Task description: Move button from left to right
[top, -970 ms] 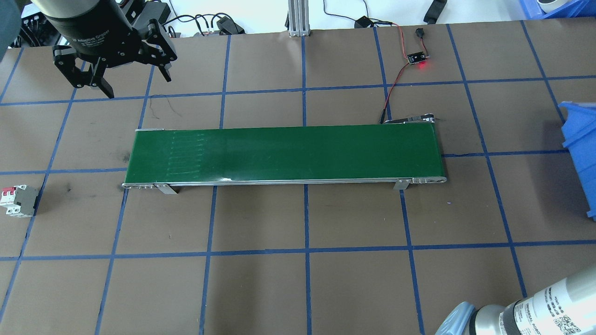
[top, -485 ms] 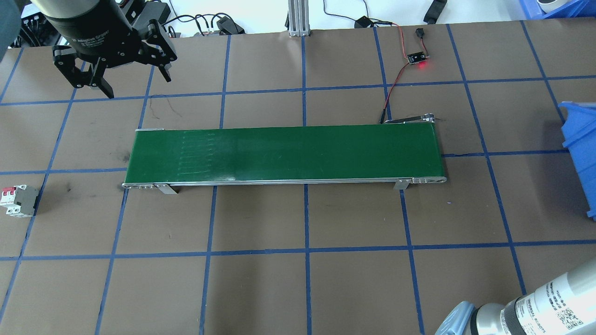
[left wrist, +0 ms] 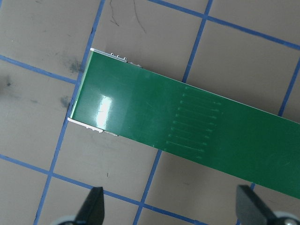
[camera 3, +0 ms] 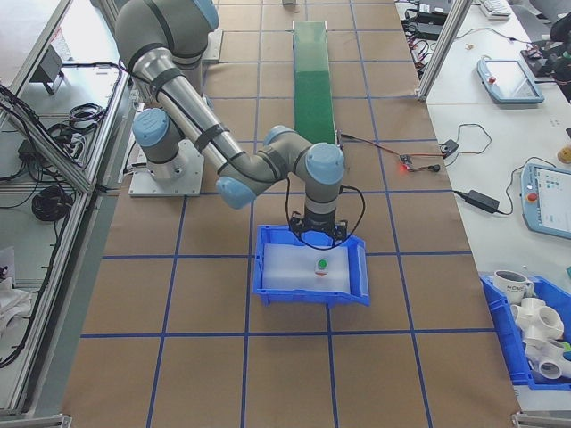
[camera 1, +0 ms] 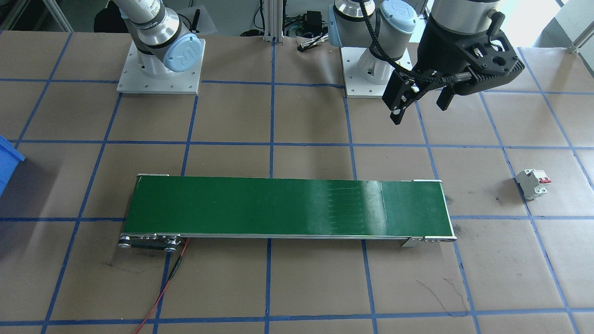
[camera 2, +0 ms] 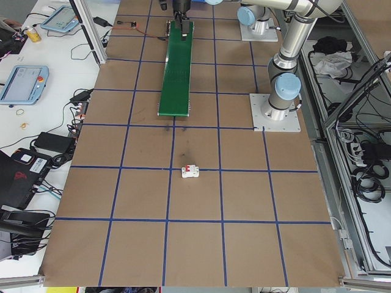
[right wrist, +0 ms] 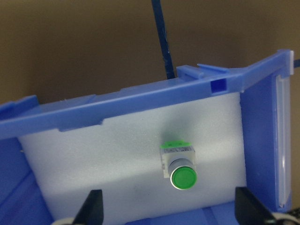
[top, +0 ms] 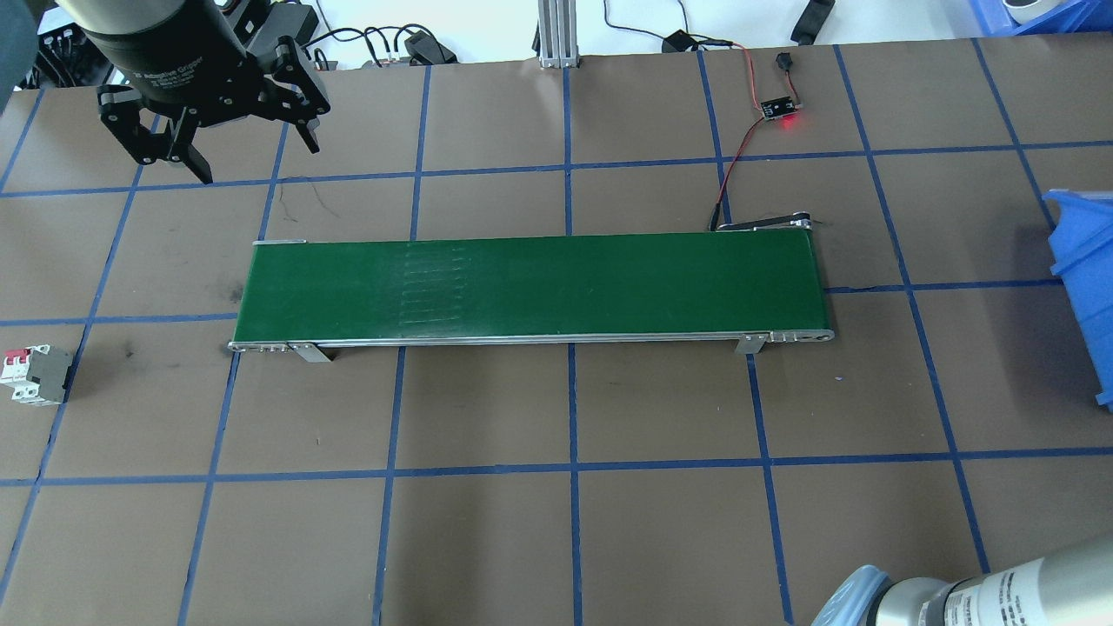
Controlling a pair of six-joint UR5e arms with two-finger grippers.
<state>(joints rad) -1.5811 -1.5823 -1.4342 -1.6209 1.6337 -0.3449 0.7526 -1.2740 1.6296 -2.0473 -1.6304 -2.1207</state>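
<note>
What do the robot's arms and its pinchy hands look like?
Both arms are silver metal tubes with pale blue round joint caps. The left gripper is chunky black plastic with two pointed fingers, white lettering and a black cable. The right arm has black cable wrapped along it.

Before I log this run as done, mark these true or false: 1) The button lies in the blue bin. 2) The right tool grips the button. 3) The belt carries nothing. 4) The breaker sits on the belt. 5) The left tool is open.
1) True: the button rests on white foam in the bin.
2) False: the right tool is open above the button, not touching it.
3) True: the belt is bare.
4) False: the breaker stands on the table, off the belt's end.
5) True: the left tool hangs open and empty.
</note>
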